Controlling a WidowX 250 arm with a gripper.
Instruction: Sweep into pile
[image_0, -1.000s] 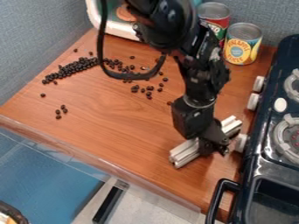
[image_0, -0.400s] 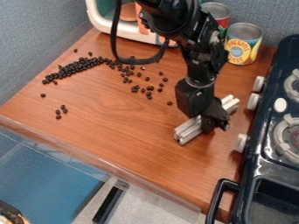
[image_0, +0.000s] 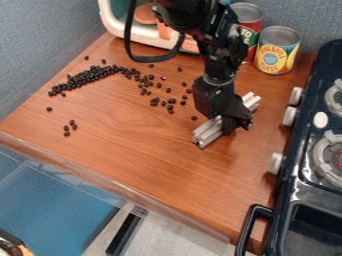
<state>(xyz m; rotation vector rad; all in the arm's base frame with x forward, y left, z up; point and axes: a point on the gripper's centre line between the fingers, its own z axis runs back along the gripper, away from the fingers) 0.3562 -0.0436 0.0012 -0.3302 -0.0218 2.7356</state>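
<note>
The hand (image_0: 231, 123) is clamped on a silver bar (image_0: 207, 133), right of the middle of the wooden counter (image_0: 127, 145). Small black beans (image_0: 88, 77) lie to its left: a dense band toward the back left, looser ones between band and bar, and a few strays nearer the front. Two cans (image_0: 277, 52) (image_0: 248, 25) stand behind, near the stove (image_0: 288, 185).

dark stove (image_0: 302, 175): white knobs (image_0: 289, 116) along its side | pineapple can (image_0: 277, 52): near stove's far corner | red can (image_0: 250, 27): slightly farther from stove | white-framed box (image_0: 107, 19): well apart from stove, past both cans
</note>
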